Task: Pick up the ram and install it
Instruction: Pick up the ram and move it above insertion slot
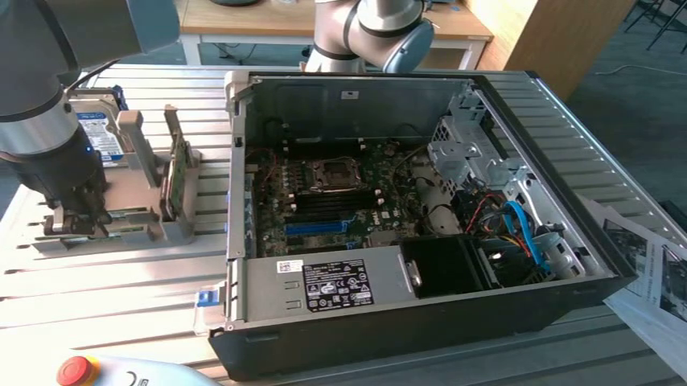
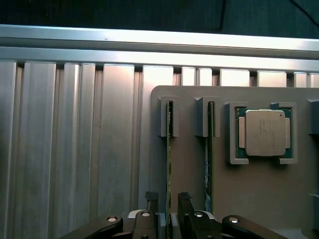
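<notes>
Green, thin ram stick (image 2: 169, 159) stands on edge in a slot of the grey plastic holder (image 2: 259, 189), close to one edge of the ribbed aluminium table (image 2: 75, 149). My end effector (image 2: 168, 205) straddles it, fingers spread, with a gap on each side. Second green stick (image 2: 208, 164) just beside. Judgement: centre on the board, stay square to it, pinch both faces evenly, keep the outer finger off the neighbour.

A robotics lab or workshop was indicated: an opened computer case (image 1: 429, 338) was laid on a ribbed aluminium bench (image 1: 108, 289), an emergency-stop button (image 1: 76, 369) was placed alongside, and a wooden desk (image 1: 236, 20) was seen behind.
</notes>
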`<state>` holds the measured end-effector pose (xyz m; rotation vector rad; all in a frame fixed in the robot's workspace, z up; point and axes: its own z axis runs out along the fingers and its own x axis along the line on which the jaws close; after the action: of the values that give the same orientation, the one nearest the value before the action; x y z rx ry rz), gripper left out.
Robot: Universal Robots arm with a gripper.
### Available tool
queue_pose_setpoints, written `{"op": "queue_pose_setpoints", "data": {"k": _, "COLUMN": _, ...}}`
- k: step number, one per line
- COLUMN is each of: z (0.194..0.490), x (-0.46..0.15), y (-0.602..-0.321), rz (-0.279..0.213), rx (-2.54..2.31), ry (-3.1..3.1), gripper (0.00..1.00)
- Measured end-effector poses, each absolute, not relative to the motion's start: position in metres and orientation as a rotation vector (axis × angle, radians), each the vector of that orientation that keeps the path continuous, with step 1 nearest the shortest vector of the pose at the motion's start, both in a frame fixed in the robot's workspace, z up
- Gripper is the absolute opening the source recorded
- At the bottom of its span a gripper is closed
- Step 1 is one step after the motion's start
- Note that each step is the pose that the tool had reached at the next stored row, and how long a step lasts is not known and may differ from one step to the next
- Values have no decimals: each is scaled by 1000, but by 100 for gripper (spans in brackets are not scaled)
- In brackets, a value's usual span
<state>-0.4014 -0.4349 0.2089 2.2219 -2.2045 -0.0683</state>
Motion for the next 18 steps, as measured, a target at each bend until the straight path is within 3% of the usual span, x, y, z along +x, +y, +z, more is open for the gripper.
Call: {"op": "queue_pose_setpoints", "data": {"k": 18, "z": 208, "x": -401, "y": -435, "rz": -67, "rx": 2224, "ry": -2204, "gripper": 30}}
